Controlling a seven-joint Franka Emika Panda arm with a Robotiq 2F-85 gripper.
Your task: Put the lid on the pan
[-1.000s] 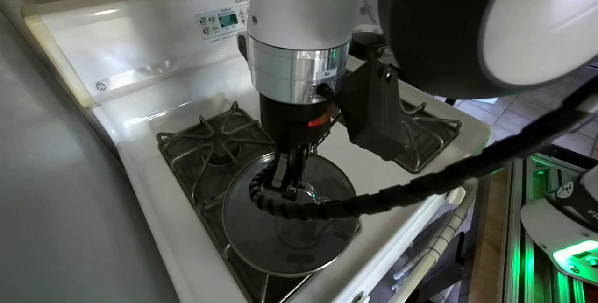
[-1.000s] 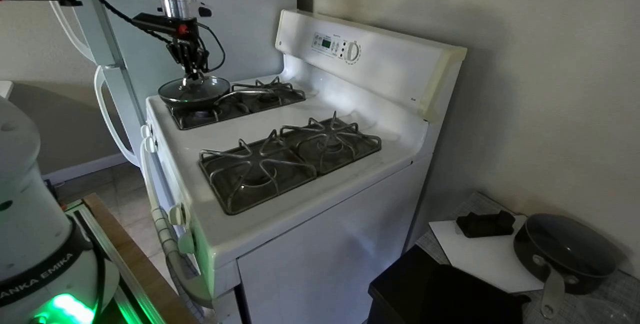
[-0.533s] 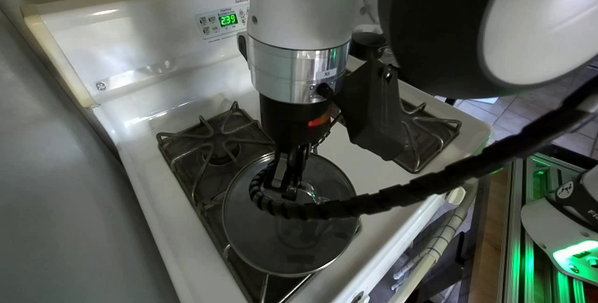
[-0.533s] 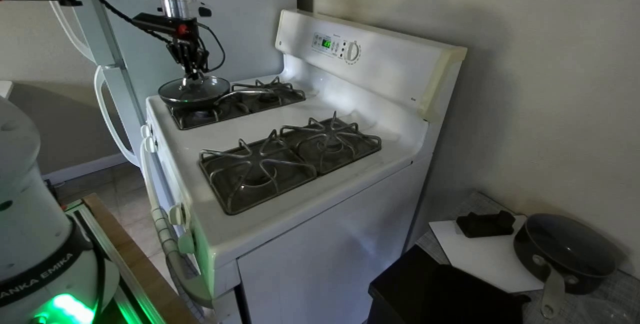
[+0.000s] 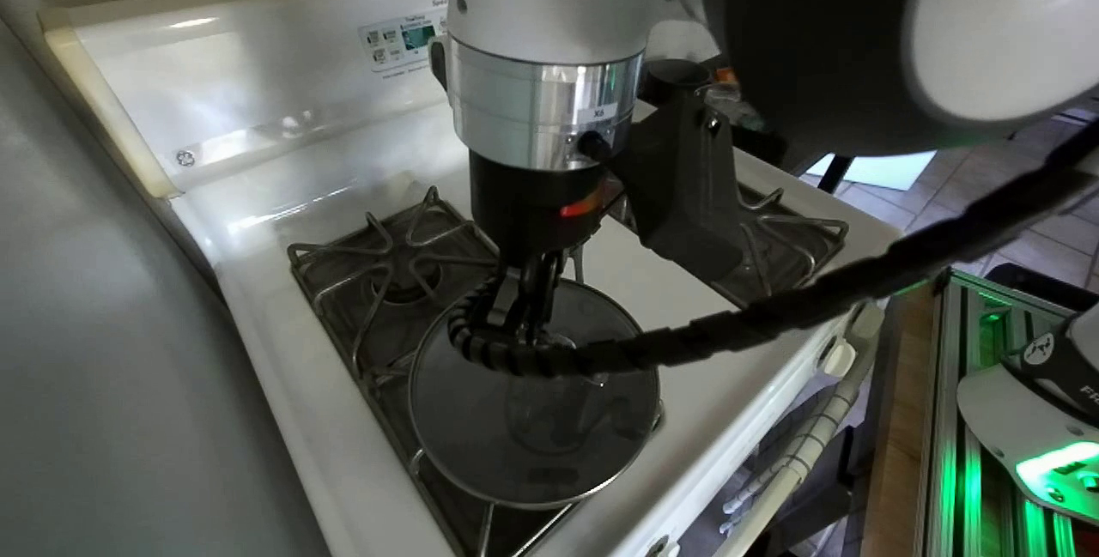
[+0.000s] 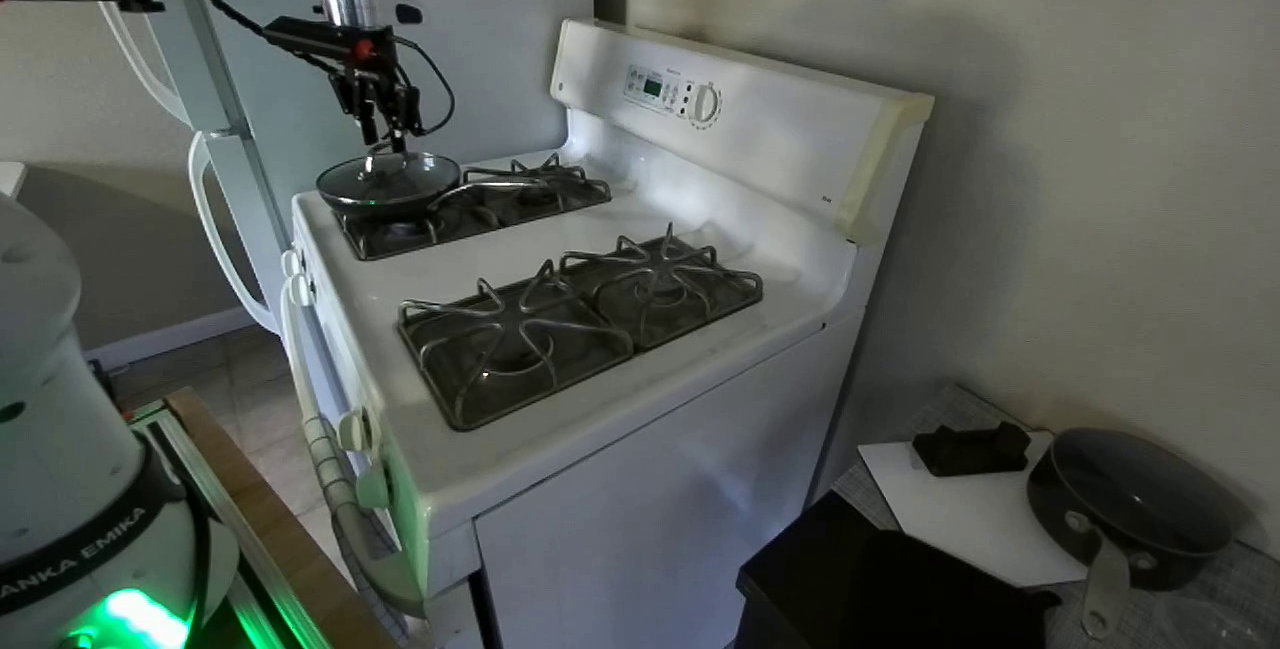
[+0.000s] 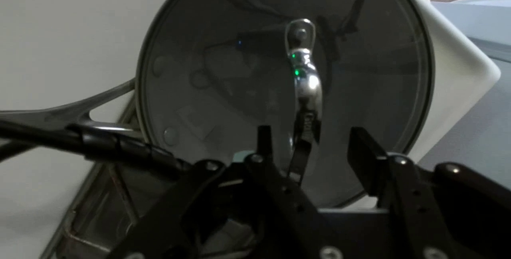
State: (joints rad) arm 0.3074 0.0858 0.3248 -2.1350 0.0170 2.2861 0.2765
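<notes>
The round glass lid [image 5: 549,454] with its metal rim lies flat on the dark frying pan [image 6: 365,211] on a front burner. In the wrist view the lid [image 7: 371,91] covers the pan, and the pan's metal handle [image 7: 52,117] sticks out to the left. The lid's arched metal handle [image 7: 308,87] stands up at its middle. My gripper [image 7: 309,141] is open, with fingers wide apart and nothing held. In an exterior view the gripper [image 6: 385,141] hovers just above the lid handle, around its top or slightly over it. The pan's inside shows only dimly through the glass.
Burner grates [image 6: 510,349] stand on the white stove's near half, with another grate [image 5: 403,257] behind the pan. The stove's back panel [image 6: 740,119] rises at the rear. A saucepan [image 6: 1130,499] and black box [image 6: 880,579] are beside the stove.
My gripper has risen a little from the lid handle, and its fingers have spread apart. The arm has shifted slightly up. The lid and pan have stayed in place.
</notes>
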